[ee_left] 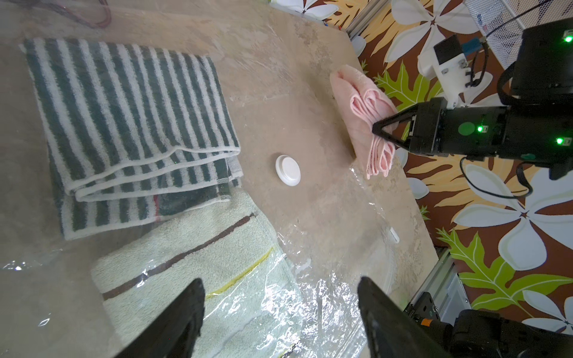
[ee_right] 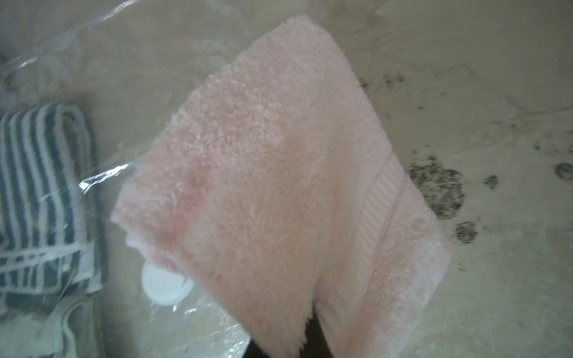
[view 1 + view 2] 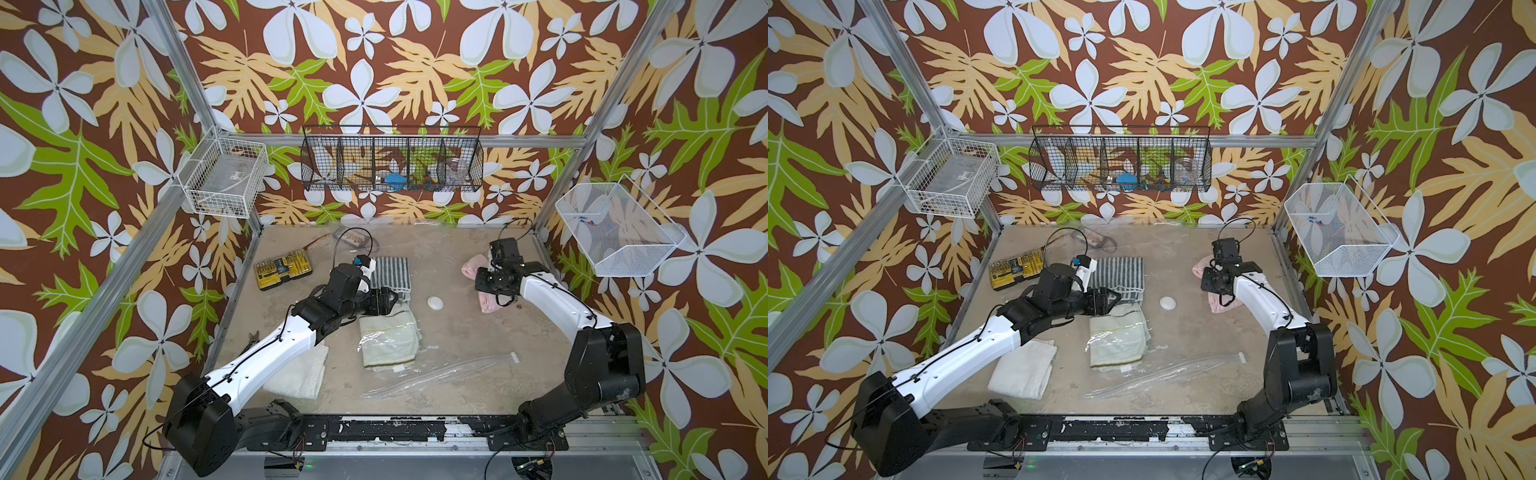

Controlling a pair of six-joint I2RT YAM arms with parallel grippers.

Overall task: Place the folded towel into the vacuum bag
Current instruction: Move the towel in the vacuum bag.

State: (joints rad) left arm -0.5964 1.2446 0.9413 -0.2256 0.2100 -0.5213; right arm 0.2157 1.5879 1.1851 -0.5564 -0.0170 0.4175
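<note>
The folded pink towel (image 3: 473, 266) hangs above the table's right side, and my right gripper (image 1: 376, 128) is shut on its near edge. In the right wrist view the pink towel (image 2: 279, 186) covers the middle of the picture and hides part of the jaws. The clear vacuum bag (image 3: 432, 374) is spread over the table's middle, with its white valve disc (image 3: 436, 302) facing up and its slider clip (image 3: 514, 356) at the right. A striped towel (image 1: 130, 124) and a pale green towel (image 1: 192, 248) lie under the plastic. My left gripper (image 1: 280, 285) hangs open over the green towel.
A white towel (image 3: 297, 374) lies under my left arm at the front left. A yellow bit case (image 3: 282, 270) sits at the back left. Wire baskets hang on the walls: a white basket (image 3: 224, 178), a black basket (image 3: 392, 162) and a white mesh basket (image 3: 619, 232).
</note>
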